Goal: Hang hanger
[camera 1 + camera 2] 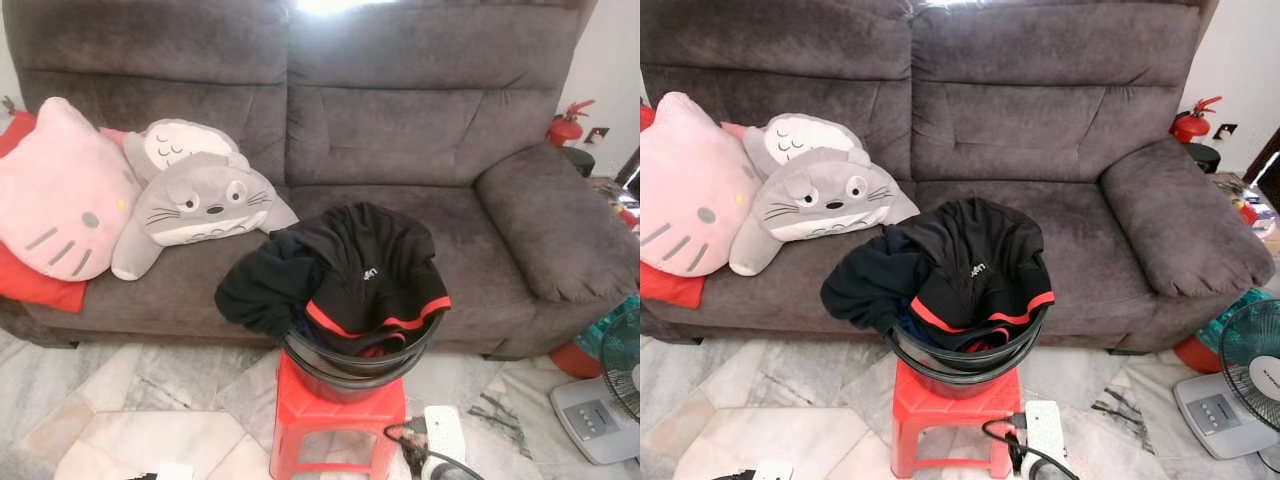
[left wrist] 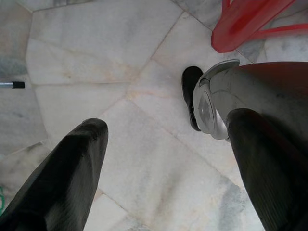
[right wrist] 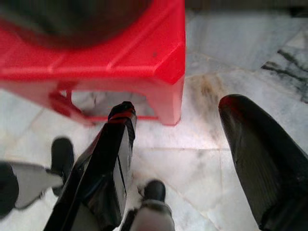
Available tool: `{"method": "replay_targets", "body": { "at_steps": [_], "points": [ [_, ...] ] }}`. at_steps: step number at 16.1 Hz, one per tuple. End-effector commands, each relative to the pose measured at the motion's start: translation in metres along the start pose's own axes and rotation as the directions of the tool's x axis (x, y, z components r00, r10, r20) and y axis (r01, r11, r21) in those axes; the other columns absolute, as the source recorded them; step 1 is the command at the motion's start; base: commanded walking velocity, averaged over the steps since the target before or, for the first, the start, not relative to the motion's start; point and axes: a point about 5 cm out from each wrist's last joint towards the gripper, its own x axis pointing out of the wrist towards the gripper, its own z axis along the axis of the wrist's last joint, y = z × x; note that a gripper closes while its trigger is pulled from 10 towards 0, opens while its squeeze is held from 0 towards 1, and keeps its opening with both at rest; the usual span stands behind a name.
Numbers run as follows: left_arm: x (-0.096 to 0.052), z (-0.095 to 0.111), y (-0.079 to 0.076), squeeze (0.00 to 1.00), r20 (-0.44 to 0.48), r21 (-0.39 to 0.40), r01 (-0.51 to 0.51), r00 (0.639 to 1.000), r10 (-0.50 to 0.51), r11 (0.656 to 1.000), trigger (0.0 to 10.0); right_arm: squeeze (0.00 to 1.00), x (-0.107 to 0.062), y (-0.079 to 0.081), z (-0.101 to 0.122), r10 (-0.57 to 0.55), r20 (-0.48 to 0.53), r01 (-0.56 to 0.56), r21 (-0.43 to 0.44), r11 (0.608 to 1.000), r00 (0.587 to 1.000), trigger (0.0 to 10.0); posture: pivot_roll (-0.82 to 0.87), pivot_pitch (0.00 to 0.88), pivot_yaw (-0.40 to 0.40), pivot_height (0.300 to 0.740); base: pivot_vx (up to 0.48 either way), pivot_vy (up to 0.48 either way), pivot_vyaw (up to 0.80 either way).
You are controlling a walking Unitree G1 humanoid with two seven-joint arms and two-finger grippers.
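Observation:
A black bucket stands on a red plastic stool in front of a grey sofa. Black clothes with red trim are heaped in the bucket and spill over its left rim. My left gripper hangs well above the marble floor, open, with nothing between its fingers and my own silver leg beside it. My right gripper is open too, empty, well above the floor next to the red stool.
A pink cat plush and grey plush toys lie on the sofa's left seat. My right gripper's white housing with a black cable is right of the stool. A floor fan stands at the right, a red fire extinguisher behind the armrest.

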Motion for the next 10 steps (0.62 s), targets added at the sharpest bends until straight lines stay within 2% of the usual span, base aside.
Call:
{"method": "replay_targets", "body": {
  "at_steps": [1, 2, 6, 7, 8, 9, 10],
  "points": [
    [0.0, -0.001, -0.008, 0.0, -0.003, 0.012, 0.034, 0.999, -0.034, 0.999, 10.0, 0.0, -0.001, -0.002, 0.001, -0.027, 0.026, 0.026, 0.037, 0.999, 0.999, 10.0, -0.09, 0.037, -0.072, 0.74, 0.0, 0.0, 0.0],
    [0.0, -0.002, -0.007, 0.0, -0.005, 0.014, 0.033, 0.999, -0.033, 0.999, 10.0, 0.0, -0.001, -0.002, 0.002, -0.05, 0.057, 0.045, 0.078, 0.996, 0.997, 10.0, -0.1, 0.041, -0.069, 0.74, 0.0, 0.0, 0.0],
    [0.0, -0.001, -0.005, 0.0, -0.005, 0.021, 0.033, 0.999, -0.033, 0.999, 10.0, 0.0, -0.003, -0.004, 0.006, -0.115, 0.11, 0.099, 0.14, 0.985, 0.987, 10.0, -0.11, 0.042, -0.063, 0.74, 0.0, 0.0, 0.0],
    [0.0, -0.001, -0.004, 0.0, -0.003, 0.026, 0.033, 0.999, -0.033, 0.999, 10.0, 0.0, -0.011, -0.026, 0.026, -0.175, 0.297, 0.145, 0.121, 0.982, 0.939, 10.0, -0.12, 0.04, -0.061, 0.74, 0.0, 0.0, 0.0],
    [0.0, 0.0, -0.004, 0.0, -0.003, 0.027, 0.033, 0.999, -0.033, 0.999, 10.0, 0.0, -0.027, -0.044, 0.043, -0.2, 0.444, 0.166, 0.115, 0.979, 0.873, 10.0, -0.12, 0.038, -0.059, 0.74, 0.0, 0.0, 0.0],
    [0.0, 0.0, -0.003, 0.0, -0.001, 0.028, 0.032, 0.999, -0.032, 0.999, 10.0, 0.0, -0.064, -0.058, 0.067, -0.221, 0.607, 0.207, 0.095, 0.974, 0.763, 10.0, -0.12, 0.036, -0.058, 0.74, 0.0, 0.0, 0.0],
    [0.0, 0.001, -0.003, 0.0, -0.001, 0.029, 0.032, 0.999, -0.032, 0.999, 10.0, 0.0, -0.065, -0.059, 0.067, -0.241, 0.606, 0.215, 0.116, 0.97, 0.758, 10.0, -0.12, 0.036, -0.059, 0.74, 0.0, 0.0, 0.0]
  ]
}}
